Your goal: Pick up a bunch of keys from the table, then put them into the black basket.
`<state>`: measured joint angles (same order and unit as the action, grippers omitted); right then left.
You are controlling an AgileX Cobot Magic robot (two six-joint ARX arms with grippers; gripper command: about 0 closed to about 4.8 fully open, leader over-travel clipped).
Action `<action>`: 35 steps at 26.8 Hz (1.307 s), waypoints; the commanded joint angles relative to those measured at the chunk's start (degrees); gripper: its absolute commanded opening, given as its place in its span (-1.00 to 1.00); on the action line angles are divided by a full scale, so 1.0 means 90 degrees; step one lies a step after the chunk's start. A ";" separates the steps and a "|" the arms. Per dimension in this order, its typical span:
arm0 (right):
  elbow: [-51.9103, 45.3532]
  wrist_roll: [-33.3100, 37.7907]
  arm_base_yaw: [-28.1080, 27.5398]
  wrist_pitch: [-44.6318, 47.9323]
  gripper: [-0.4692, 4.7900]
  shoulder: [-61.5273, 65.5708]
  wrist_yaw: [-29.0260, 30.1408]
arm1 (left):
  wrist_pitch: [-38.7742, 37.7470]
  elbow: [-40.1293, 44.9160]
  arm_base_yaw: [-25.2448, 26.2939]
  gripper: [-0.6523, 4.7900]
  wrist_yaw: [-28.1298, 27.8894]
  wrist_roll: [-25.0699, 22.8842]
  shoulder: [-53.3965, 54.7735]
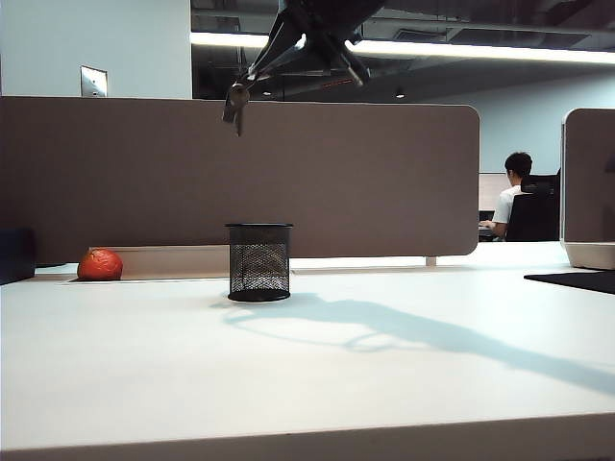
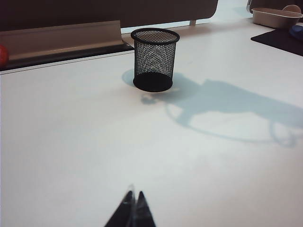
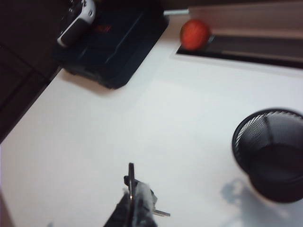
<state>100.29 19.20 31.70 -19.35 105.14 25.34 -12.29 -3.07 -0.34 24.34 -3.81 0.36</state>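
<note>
Overhead, the right gripper (image 1: 240,94), jaws clamped on the keys (image 1: 235,104), hangs slightly left of the basket (image 1: 258,261); keys dangle vertically; left gripper (image 2: 133,208), closed and empty, sits low over the table (image 1: 307,375).

You have bare bench (image 1: 317,375) all around the black basket (image 1: 258,261); its mouth looks unblocked, and the partition (image 1: 365,182) walls the far edge.

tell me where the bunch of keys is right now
The bunch of keys hangs from the shut right gripper high in the exterior view, in front of the brown partition, above and slightly left of the black basket.
</note>
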 commanded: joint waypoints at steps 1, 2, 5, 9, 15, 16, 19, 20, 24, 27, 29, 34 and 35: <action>0.0032 -0.0418 0.0002 0.0423 -0.86 -0.0036 -0.0512 | 0.0041 -0.0039 0.0005 -0.78 -0.0010 0.0019 0.0002; 0.0032 -0.0566 0.0002 0.0495 -0.86 -0.0034 -0.0661 | 0.0044 -0.0039 0.0005 -0.78 -0.0012 0.0019 0.0002; 0.0032 -0.0852 0.0002 0.0765 -0.86 -0.0007 -0.0916 | 0.0041 -0.0039 0.0005 -0.78 -0.0012 0.0019 0.0002; 0.0032 -0.0857 -0.0012 0.1192 -0.86 0.0087 -0.1224 | 0.0041 -0.0039 0.0005 -0.78 -0.0010 0.0019 0.0002; 0.0034 -0.0872 -0.0019 0.1710 -0.86 0.0425 -0.1382 | 0.0041 -0.0039 0.0005 -0.78 -0.0010 0.0019 0.0002; 0.0034 -0.0884 -0.0019 0.1851 -0.86 0.0561 -0.1382 | 0.0041 -0.0039 0.0005 -0.78 -0.0010 0.0019 0.0002; 0.0034 -0.0969 -0.0022 0.2016 -0.86 0.0833 -0.1566 | 0.0041 -0.0039 0.0005 -0.78 -0.0010 0.0019 0.0002; 0.0034 -0.0993 -0.0027 0.2040 -0.86 0.0884 -0.1608 | 0.0041 -0.0039 0.0005 -0.78 -0.0010 0.0019 0.0002; 0.0034 -0.0993 -0.0032 0.2285 -0.86 0.1144 -0.1712 | 0.0041 -0.0039 0.0005 -0.78 -0.0010 0.0019 0.0002; 0.0039 -0.0993 -0.0036 0.2635 -0.86 0.1404 -0.1719 | 0.0041 -0.0039 0.0005 -0.78 -0.0010 0.0022 0.0002; 0.0039 -0.0993 -0.0036 0.2696 -0.86 0.1491 -0.1787 | 0.0041 -0.0039 0.0002 -0.78 -0.0010 0.0019 0.0002; 0.0041 -0.0993 -0.0090 0.2710 -0.86 0.1715 -0.1977 | 0.0041 -0.0039 0.0002 -0.78 -0.0010 0.0019 0.0002; 0.0041 -0.0993 -0.0100 0.2737 -0.86 0.1783 -0.1979 | 0.0041 -0.0039 0.0002 -0.78 -0.0010 0.0022 0.0002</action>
<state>100.31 10.41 30.92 3.68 120.99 7.92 -12.32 -3.07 -0.34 24.25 -3.81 0.36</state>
